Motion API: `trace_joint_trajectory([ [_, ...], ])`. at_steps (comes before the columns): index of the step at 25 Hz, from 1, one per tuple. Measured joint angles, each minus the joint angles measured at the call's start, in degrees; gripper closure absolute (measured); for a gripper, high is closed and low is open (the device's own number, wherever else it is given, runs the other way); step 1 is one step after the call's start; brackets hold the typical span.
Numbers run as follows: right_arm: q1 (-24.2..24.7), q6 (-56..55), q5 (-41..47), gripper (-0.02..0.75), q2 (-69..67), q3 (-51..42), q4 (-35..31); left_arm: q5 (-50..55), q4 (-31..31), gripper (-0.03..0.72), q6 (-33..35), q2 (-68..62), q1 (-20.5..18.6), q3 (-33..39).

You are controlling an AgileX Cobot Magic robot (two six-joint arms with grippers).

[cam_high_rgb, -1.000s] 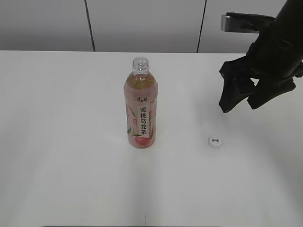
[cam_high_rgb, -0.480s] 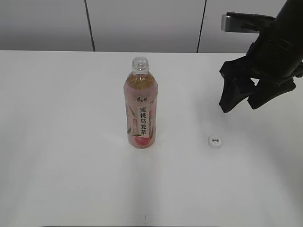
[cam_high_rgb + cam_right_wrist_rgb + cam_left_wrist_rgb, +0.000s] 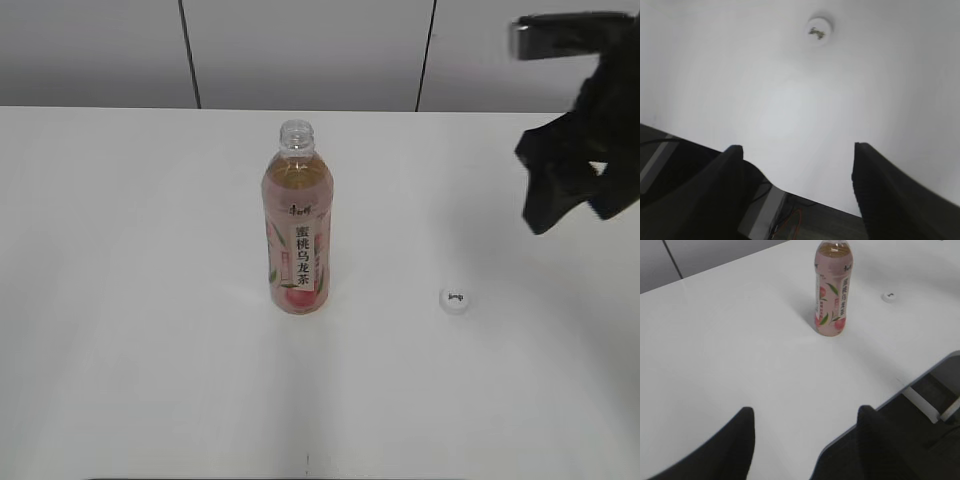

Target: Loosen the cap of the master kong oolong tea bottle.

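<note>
1. The right gripper point(image 3: 572, 208) has its two black fingers point(image 3: 880, 195) spread wide apart, and there is nothing between them. It hangs in the air above the far right side of the white table point(image 3: 130, 330).

2. From the right wrist view, only bare table shows in the gap between those fingers. The cap point(image 3: 818, 30) lies farther out in front of them, not touching them.

3. The left gripper point(image 3: 802, 440) is partly open — its two dark fingers point(image 3: 735, 445) stand apart and hold nothing. It is high over the near edge of the table, well away from the bottle. It does not show in the exterior view.

4. The cap point(image 3: 455, 299) is small, round and white with a tiny dark mark on top. It lies flat on the table, to the right of the bottle and apart from it, below and to the left of the right gripper in the exterior view.

5. The master kong oolong tea bottle point(image 3: 297, 235) stands upright near the middle of the table. Its neck at the top is bare — the cap is off. It holds amber tea and has a pink peach label with a white strip of dark letters.

6. Behind the table is a grey wall point(image 3: 300, 50) with dark lines running down it.
</note>
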State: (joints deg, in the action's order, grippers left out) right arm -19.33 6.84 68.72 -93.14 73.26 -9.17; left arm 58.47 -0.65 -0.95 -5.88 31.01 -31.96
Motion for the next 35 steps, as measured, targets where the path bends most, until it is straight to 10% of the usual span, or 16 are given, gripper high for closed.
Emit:
trace_joint_trajectory([
  [14,0.00,-9.24,-8.47,0.226,44.81,-24.60,15.28,0.28,0.11,0.343,0.00,6.22,-20.95,0.00],
  [21,0.00,-9.14,-8.86,0.226,70.88,-41.41,18.45,0.20,0.18,0.371,0.00,6.22,-23.13,0.00],
  [35,0.00,-6.84,-5.81,0.226,93.52,-43.91,15.91,0.27,0.30,0.444,0.00,6.22,-24.24,0.00],
])
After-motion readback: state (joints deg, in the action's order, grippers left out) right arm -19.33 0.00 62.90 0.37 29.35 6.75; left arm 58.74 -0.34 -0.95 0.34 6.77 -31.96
